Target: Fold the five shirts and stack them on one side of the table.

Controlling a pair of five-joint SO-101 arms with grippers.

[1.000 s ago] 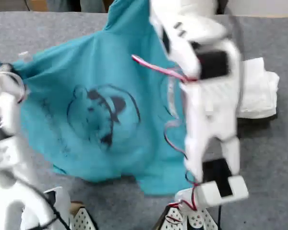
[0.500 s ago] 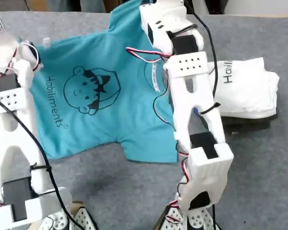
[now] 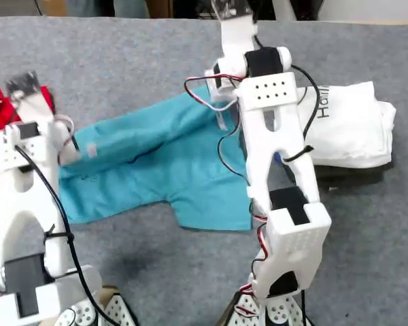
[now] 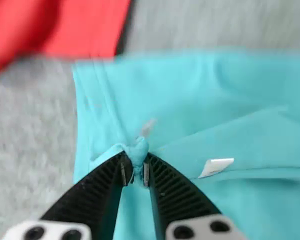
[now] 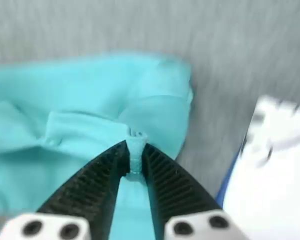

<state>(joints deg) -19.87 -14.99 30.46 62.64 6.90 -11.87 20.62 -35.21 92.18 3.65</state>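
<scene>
Teal shirt (image 3: pixel 156 170), white tag (image 4: pixel 216 166) showing, lies doubled over; left tool (image 4: pixel 135 172) and right tool (image 5: pixel 134 162) each clench its fabric.

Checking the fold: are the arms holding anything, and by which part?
Yes, the teal shirt. The left pincer pinches a bunch of cloth near its end by the red shirt, the right pincer near the white shirt.
</scene>
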